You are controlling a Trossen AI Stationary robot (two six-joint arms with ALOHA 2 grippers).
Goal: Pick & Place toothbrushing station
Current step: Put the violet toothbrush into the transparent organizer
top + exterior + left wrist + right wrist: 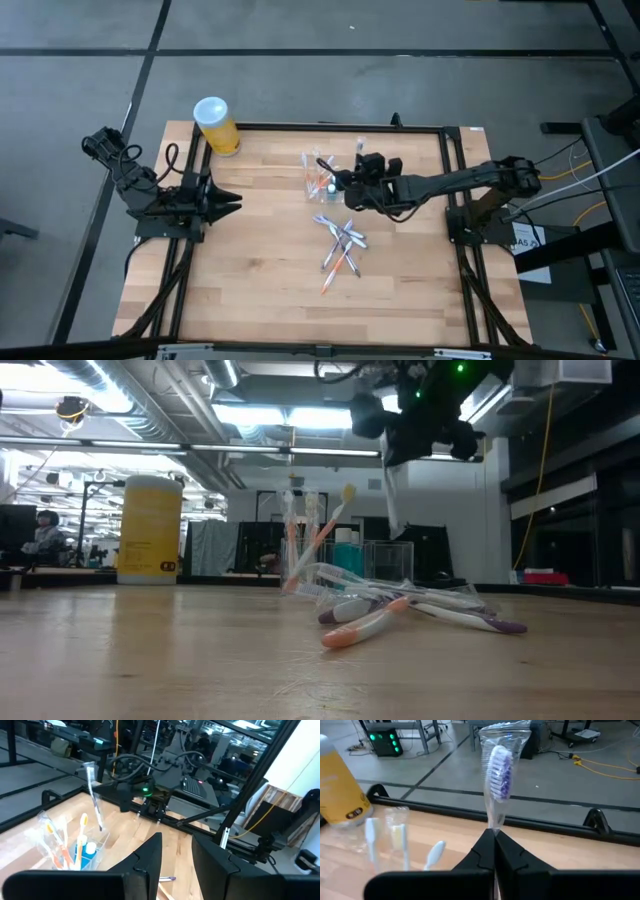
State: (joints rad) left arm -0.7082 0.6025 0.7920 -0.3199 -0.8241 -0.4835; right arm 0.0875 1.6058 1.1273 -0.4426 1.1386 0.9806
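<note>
The clear toothbrushing station [318, 178] stands on the wooden table at the far middle, with several toothbrushes upright in its cups; it also shows in the left wrist view [70, 845]. My right gripper [348, 186] hovers just right of it, shut on a wrapped toothbrush [499, 770] with purple and white bristles. My left gripper [235, 203] is open and empty at the table's left side, pointing right. My right gripper pinches the wrapped toothbrush by the upper part of its handle [493, 822] between its two shut fingers. The brush sticks out past the fingertips with its head away from them. It is lifted clear of the table, above and beside the station.
Several loose toothbrushes [340, 248] lie in a heap on the table near the middle, nearer than the station. A yellow cylinder with a white lid [216, 125] stands at the far left corner. A dark frame [450, 160] runs around the tabletop.
</note>
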